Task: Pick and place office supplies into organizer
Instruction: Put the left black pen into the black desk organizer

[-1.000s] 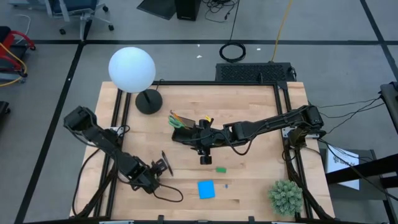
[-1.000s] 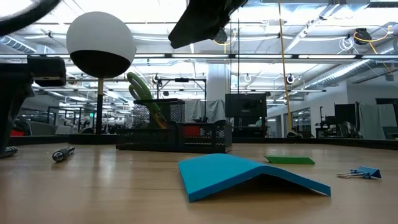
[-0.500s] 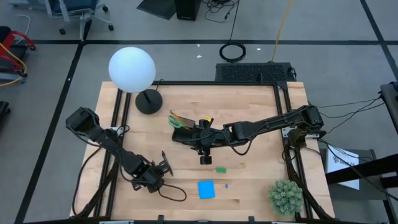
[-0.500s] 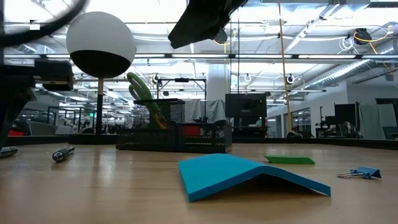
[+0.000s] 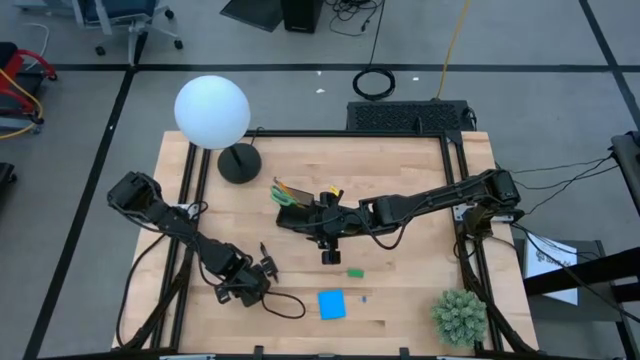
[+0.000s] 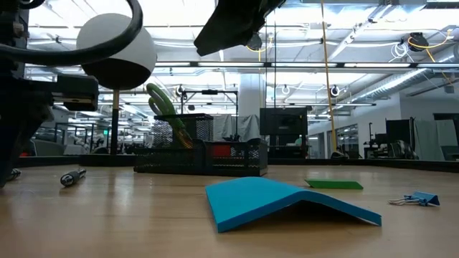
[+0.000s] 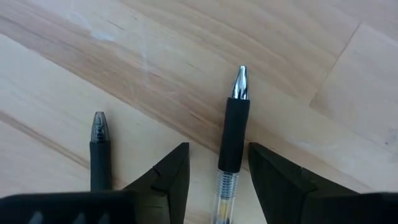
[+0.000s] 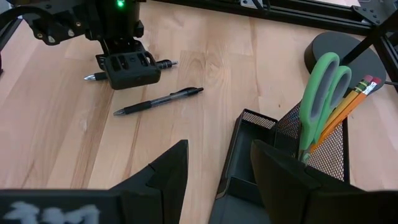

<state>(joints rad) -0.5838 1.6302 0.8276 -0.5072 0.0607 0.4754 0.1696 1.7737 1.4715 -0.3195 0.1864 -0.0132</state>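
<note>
Two dark pens lie on the worktop [image 5: 400, 200] at its left-front part. One pen [image 7: 231, 146] sits between the left end effector's [image 7: 217, 177] two fingers [image 7: 168, 177], tip pointing away from the wrist; fingers spread on either side, not touching the barrel in the left wrist view. Second pen [image 7: 99, 152] lies just beside it, outside the fingers, roughly parallel. In the right wrist view the left end effector [image 8: 127, 68] is low over the wood, one pen [image 8: 158, 101] lying free near it, the other pen [image 8: 93, 76] poking out from under it.

Organizer [image 5: 300, 207] stands mid-worktop, black mesh. Tall compartment [image 8: 314, 155] holds green-handled scissors [image 8: 320, 93] and orange pencils [image 8: 351, 102], upright and leaning. Low flat compartment [image 8: 249, 155] sits next to it.

Right end effector [image 8: 214, 174] hovers well above the organizer, fingers parted, nothing between them. In the high view it [image 5: 328, 243] hangs at the organizer's front edge.

Blue sticky-note pad [image 5: 331, 304] lies near the front edge, top sheet curled up in the low view [image 6: 287, 201]. Green eraser [image 5: 355, 272] lies between pad and organizer. Small blue binder clip [image 6: 416, 198] is just right of the pad.

Round black lamp base [image 5: 239, 162] with white globe [image 5: 211, 111] stands at the back left. Green potted plant [image 5: 459, 316] is at the front right corner.
</note>
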